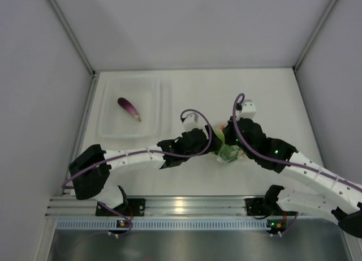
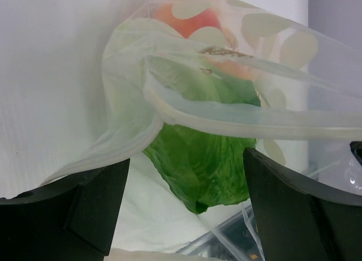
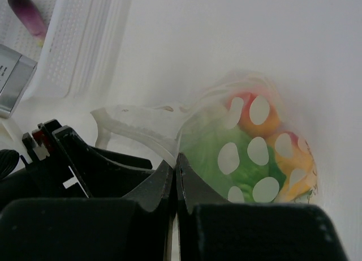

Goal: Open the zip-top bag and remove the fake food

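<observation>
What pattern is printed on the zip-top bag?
The zip-top bag is clear plastic with white dots. It shows best in the right wrist view.

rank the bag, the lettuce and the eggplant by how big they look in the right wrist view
1. zip-top bag
2. lettuce, inside the bag
3. eggplant, which looks smallest but lies farther from the camera, so its true rank is unsure

1. The zip-top bag [image 3: 199, 118] is clear plastic, printed with rows of white dots.
2. The lettuce [image 2: 198, 170] shows bright green through it.
3. The fruits [image 3: 272, 125] are orange-yellow with a red blush.
4. The eggplant [image 1: 129, 108] is deep purple, fading to paler pink at one end.
5. The tray [image 1: 150, 82] is a frosty, see-through white with a fine ribbed texture.
6. The tabletop [image 1: 271, 97] is plain white.
7. My left hand [image 2: 186, 193] and right hand [image 3: 176, 176] are matte black, and my cables [image 1: 195, 111] are purple.
</observation>
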`<state>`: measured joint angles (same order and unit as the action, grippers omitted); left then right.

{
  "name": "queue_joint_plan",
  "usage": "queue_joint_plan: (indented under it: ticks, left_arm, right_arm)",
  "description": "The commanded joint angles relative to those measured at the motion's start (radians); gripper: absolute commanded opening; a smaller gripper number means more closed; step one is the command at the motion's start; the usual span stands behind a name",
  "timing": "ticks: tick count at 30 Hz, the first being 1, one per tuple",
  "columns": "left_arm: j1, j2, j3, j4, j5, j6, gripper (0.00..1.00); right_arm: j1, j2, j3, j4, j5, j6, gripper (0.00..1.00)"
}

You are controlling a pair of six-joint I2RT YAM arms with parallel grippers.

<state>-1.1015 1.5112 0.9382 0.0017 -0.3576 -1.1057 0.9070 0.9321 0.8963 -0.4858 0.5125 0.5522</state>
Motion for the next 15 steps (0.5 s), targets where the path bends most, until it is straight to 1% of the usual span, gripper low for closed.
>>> queue_joint_plan:
  ticks: [1,5,9,13,15]
  left_arm:
    - [-0.004,0.044,0.054,0.052,-0.004,-0.029,0.88]
    - [-0.004,0.099,0.083,0.055,0.025,-0.074,0.91]
    - [-0.006,0.156,0.125,0.055,0.055,-0.078,0.89]
    - [-0.014,0.158,0.126,0.054,0.016,-0.082,0.87]
    - [-0.015,0.123,0.100,0.050,-0.044,-0.091,0.86]
  right_arm:
    - [-0.006,-0.059,-0.034,-0.017,-0.021,-0.015,0.00]
    - [-0.022,-0.087,-0.077,-0.013,-0.049,-0.002,0.00]
    - [-0.025,-0.105,-0.109,-0.002,-0.065,0.000,0.00]
    - [-0.026,-0.107,-0.105,-0.023,-0.045,-0.017,0.00]
    - [-0.025,-0.086,-0.089,-0.040,-0.064,-0.026,0.00]
